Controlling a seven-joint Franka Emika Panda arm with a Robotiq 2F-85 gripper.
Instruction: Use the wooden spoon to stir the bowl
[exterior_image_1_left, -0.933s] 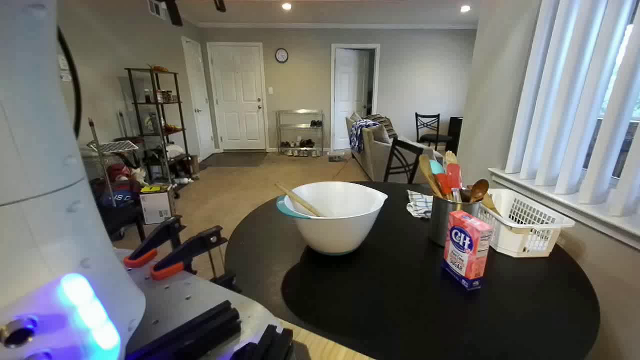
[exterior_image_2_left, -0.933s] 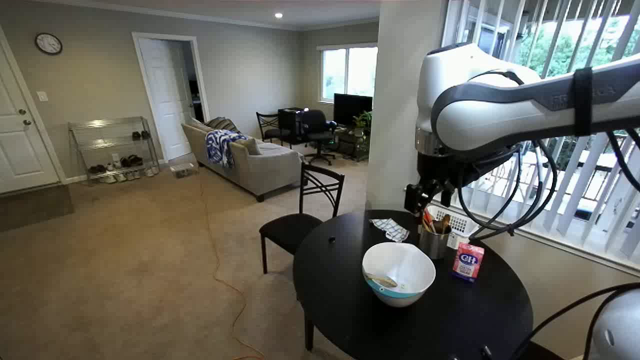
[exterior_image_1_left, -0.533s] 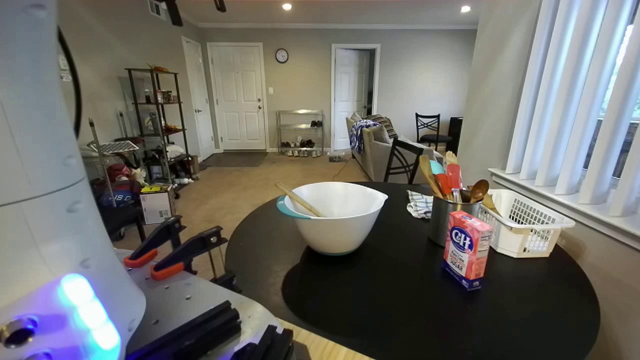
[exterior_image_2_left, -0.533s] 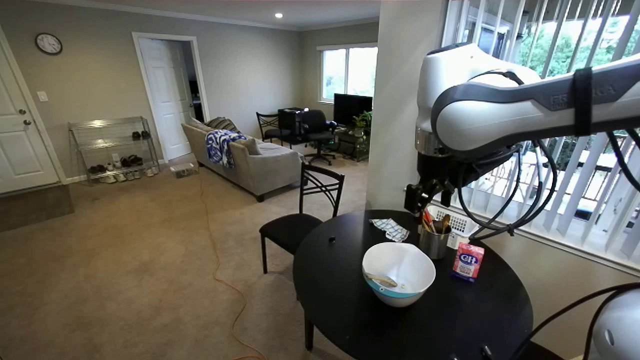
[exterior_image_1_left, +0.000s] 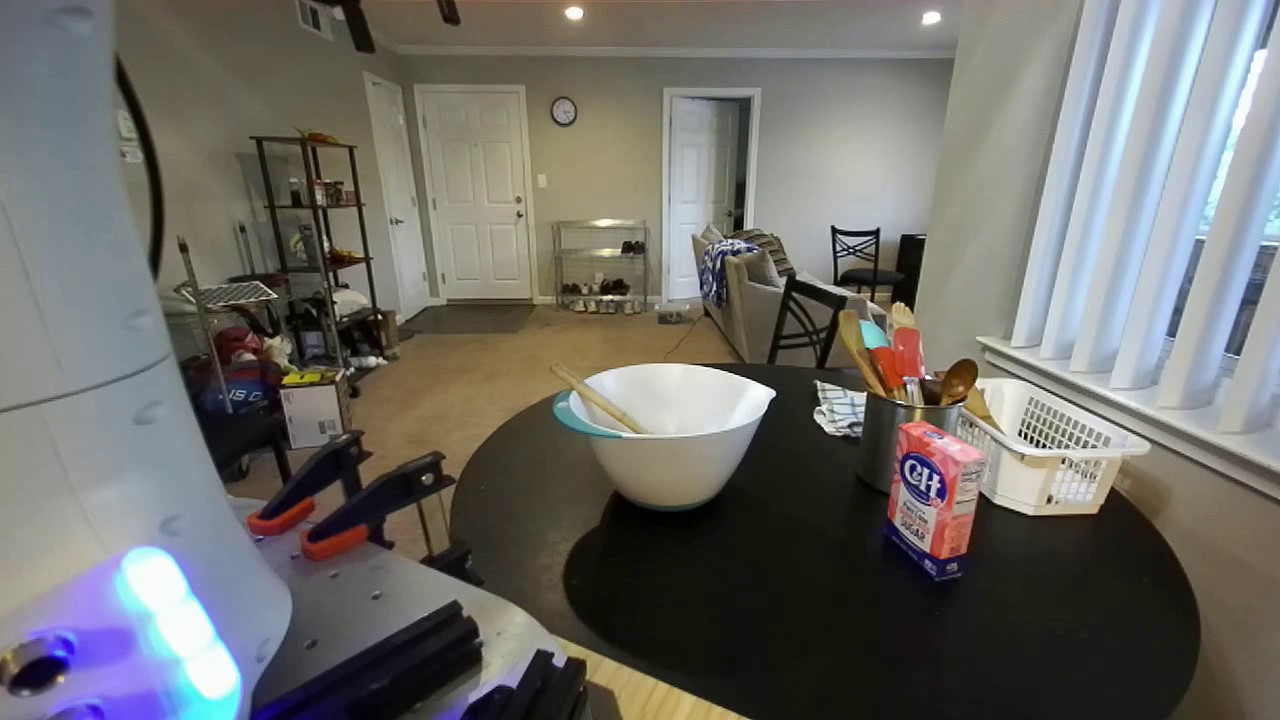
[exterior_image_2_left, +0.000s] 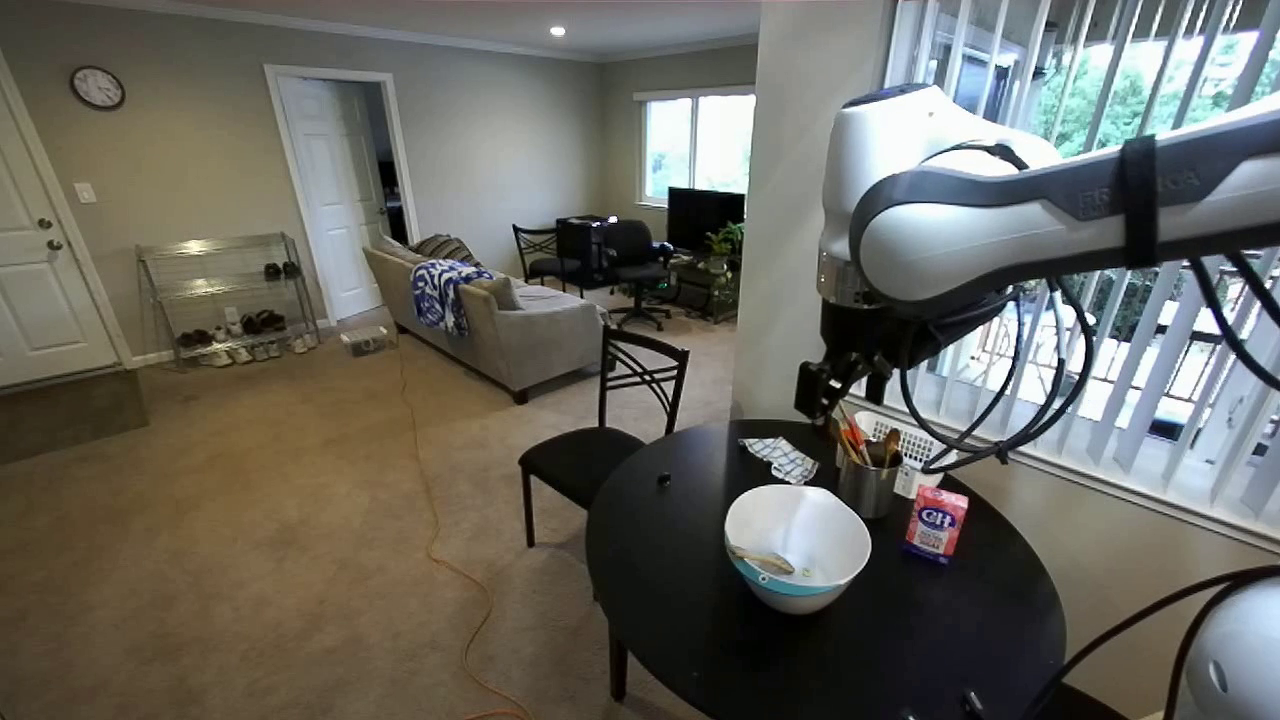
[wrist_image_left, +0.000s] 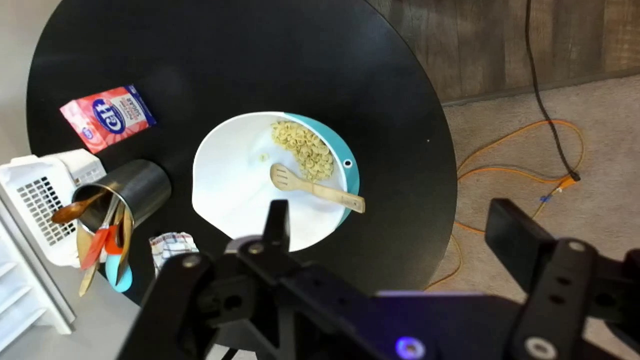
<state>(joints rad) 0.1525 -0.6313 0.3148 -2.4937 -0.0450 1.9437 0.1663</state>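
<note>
Slotted tan wooden spoon (wrist_image_left: 317, 189) aslant in the upright white bowl (wrist_image_left: 222, 175), handle over its rim's teal side.

A home — living room and dining spot in one. By the edge of the round black table (exterior_image_1_left: 800, 620) stands a chair (exterior_image_2_left: 580, 466); beyond that edge, on tan carpet (exterior_image_2_left: 300, 480), a sofa (exterior_image_2_left: 545, 345) bears a patterned throw (exterior_image_2_left: 438, 292). Shoes (exterior_image_2_left: 264, 321) sit on a rack (exterior_image_2_left: 210, 288) near a door (exterior_image_1_left: 475, 200) — and cooking utensils (exterior_image_1_left: 908, 352) fill a pot (exterior_image_1_left: 878, 450) near the table's edge by the blinds (exterior_image_1_left: 1066, 180).
</note>
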